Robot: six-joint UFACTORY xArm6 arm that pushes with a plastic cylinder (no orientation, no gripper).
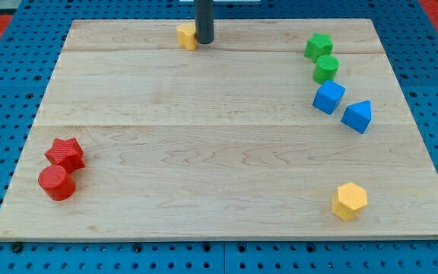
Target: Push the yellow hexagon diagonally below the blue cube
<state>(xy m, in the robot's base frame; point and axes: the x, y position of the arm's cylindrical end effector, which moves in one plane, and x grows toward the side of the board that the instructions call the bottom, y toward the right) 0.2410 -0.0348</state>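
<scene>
The yellow hexagon lies near the board's bottom right. The blue cube sits at the right, well above it, with a blue triangular block just to its lower right. My tip is at the view's top centre, touching the right side of a small yellow block whose shape I cannot make out. The tip is far from both the hexagon and the blue cube.
A green star-like block and a green cylinder stand above the blue cube. A red star and a red cylinder sit at the lower left. The wooden board rests on a blue pegboard.
</scene>
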